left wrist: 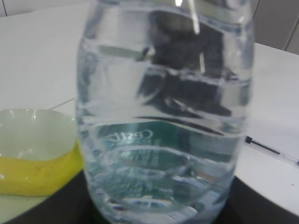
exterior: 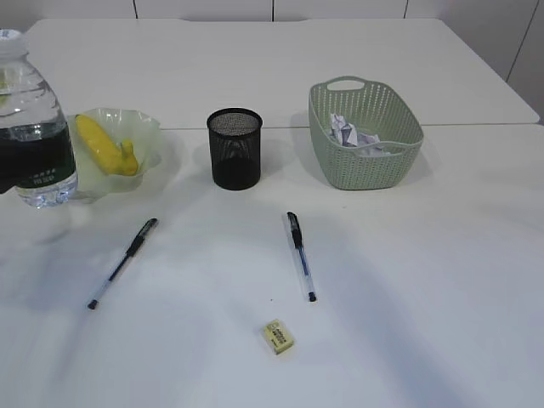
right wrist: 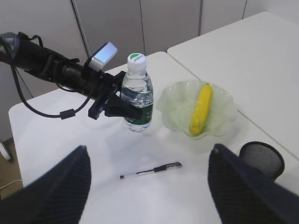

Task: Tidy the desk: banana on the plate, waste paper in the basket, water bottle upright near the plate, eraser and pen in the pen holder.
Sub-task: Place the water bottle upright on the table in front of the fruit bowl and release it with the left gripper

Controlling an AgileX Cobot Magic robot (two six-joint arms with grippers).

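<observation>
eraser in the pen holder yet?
No, the eraser lies on the table, well in front of the pen holder.

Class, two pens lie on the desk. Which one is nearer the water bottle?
The left pen, lying slanted below the plate, is nearer the water bottle. The other pen lies near the middle, in front of the pen holder.

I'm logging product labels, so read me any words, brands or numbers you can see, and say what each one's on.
Water bottle label: script seen mirrored through the water in the left wrist view, maybe "Cestbon", not certain.
Bottle's white print, exterior view: too small.
Eraser: dark print, blurred.
Pens, pen holder, basket, plate: none visible.
</observation>
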